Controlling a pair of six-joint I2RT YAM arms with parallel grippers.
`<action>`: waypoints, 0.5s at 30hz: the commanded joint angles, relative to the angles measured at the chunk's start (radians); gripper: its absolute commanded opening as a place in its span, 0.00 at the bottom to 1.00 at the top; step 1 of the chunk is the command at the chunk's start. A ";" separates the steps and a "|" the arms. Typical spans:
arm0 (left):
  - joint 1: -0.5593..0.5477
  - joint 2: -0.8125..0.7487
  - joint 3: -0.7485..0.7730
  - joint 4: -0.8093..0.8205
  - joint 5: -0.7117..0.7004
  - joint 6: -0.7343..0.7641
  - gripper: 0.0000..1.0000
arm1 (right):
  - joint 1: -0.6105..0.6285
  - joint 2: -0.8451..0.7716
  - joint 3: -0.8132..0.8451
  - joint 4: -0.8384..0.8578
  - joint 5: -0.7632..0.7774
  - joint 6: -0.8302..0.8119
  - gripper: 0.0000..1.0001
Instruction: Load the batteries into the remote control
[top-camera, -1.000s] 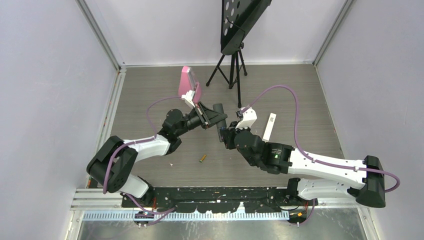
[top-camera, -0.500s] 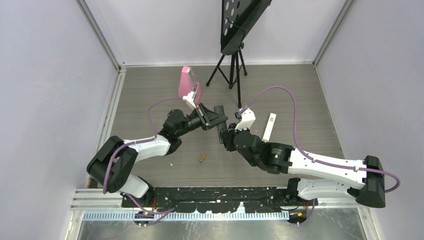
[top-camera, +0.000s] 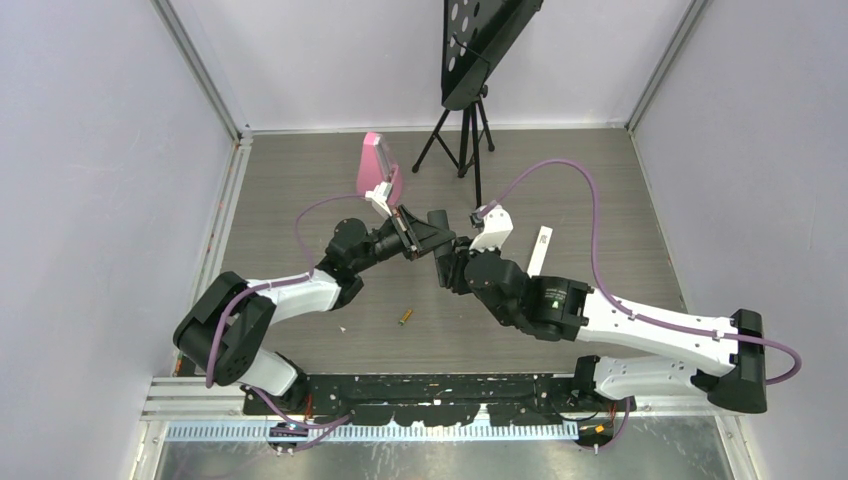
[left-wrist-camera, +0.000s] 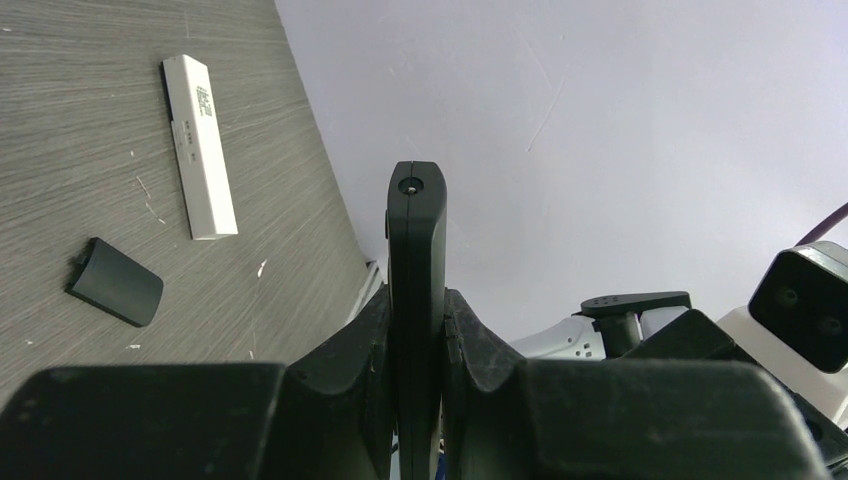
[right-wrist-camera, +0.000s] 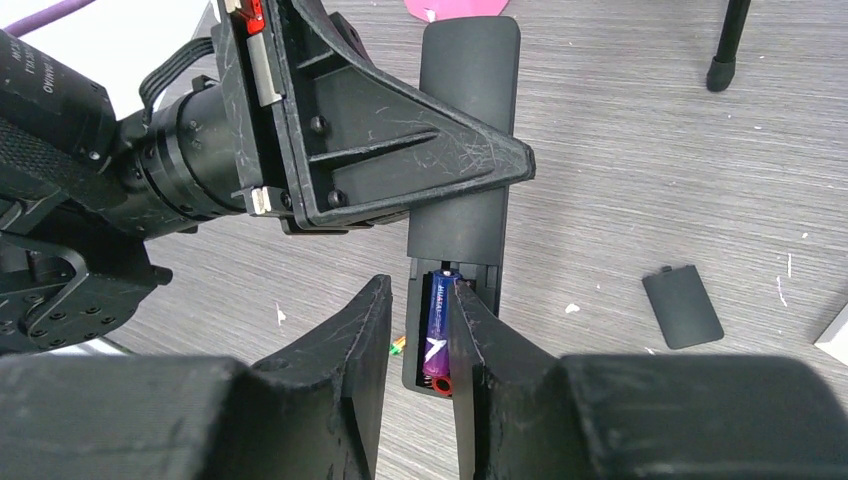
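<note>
Black remote control (right-wrist-camera: 468, 120) clenched by left fingers (left-wrist-camera: 365, 345); purple battery (right-wrist-camera: 437, 330) laid inside it between parted right fingers (right-wrist-camera: 350, 340). The battery could be sprung out if snagged on withdrawal.

The work surface (top-camera: 600, 180) is a grey wood-grain board, enclosed on three sides by plain pale lavender wall panels (top-camera: 100, 150) set between aluminium corner posts (top-camera: 197, 65). A black tripod (top-camera: 467, 125) stands near the rear wall and carries a tilted black perforated panel (top-camera: 480, 40). Lighting is even and diffuse.
</note>
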 joint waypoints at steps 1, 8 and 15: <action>0.003 -0.028 0.011 0.076 0.019 -0.012 0.00 | 0.003 0.010 0.043 -0.024 0.034 0.001 0.33; 0.003 -0.027 0.013 0.076 0.016 -0.017 0.00 | 0.003 0.009 0.049 -0.047 0.048 0.014 0.30; 0.004 -0.027 0.018 0.090 0.020 -0.035 0.00 | 0.003 0.024 0.043 -0.041 0.027 0.016 0.22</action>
